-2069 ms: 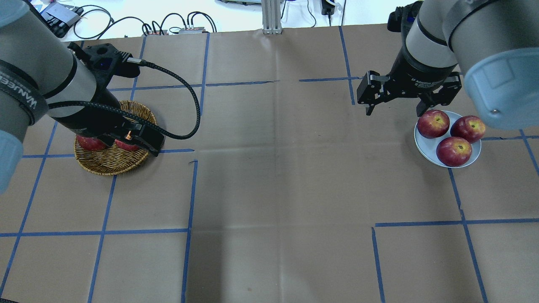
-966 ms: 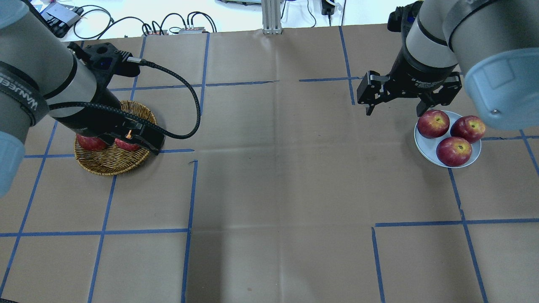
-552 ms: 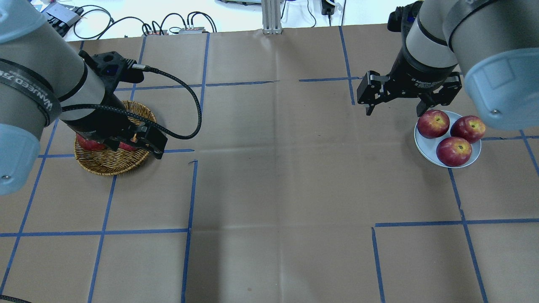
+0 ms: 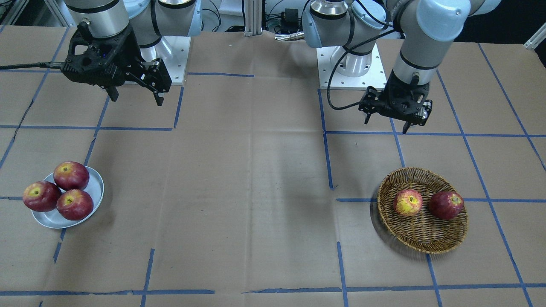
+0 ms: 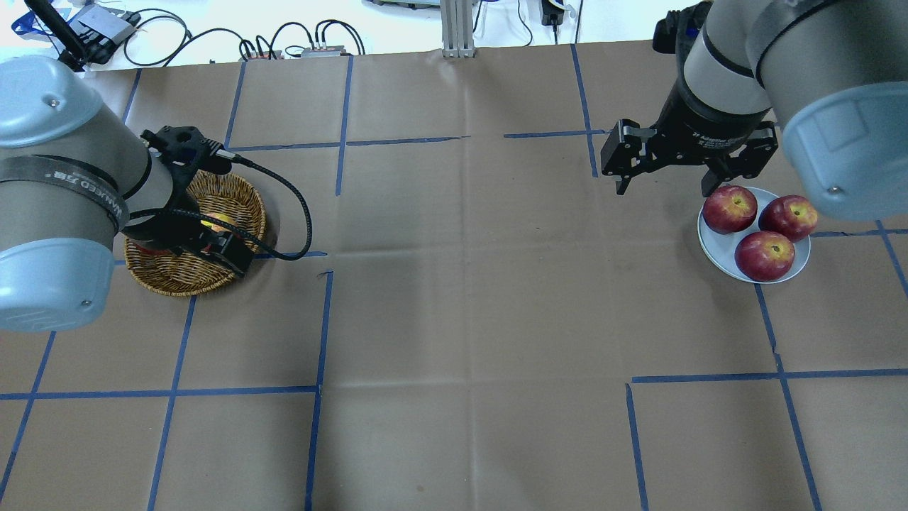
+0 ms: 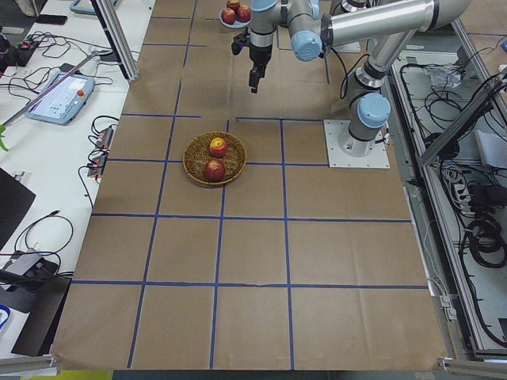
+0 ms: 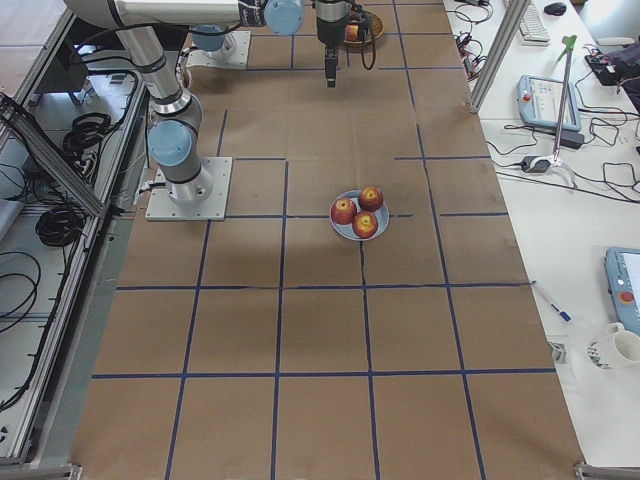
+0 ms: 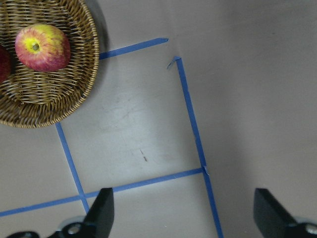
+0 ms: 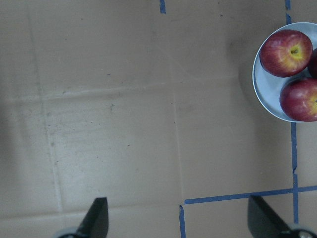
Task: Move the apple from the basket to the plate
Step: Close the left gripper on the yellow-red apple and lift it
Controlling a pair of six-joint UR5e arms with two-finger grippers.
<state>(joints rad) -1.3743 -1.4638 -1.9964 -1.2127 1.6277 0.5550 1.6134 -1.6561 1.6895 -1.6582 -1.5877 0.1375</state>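
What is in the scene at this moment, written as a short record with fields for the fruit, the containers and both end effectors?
apple: lying in the basket, not gripped
basket: holds the apple and one dark red apple
plate: holds three red apples
left end effector: open, empty, raised beside the basket
right end effector: open, empty, raised beside the plate
transfer: not yet done

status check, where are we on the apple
Left gripper open, empty, off to one side of basket. Right gripper open, empty, near plate. Apple in basket beside a dark red apple. Plate crowded: three apples on it.
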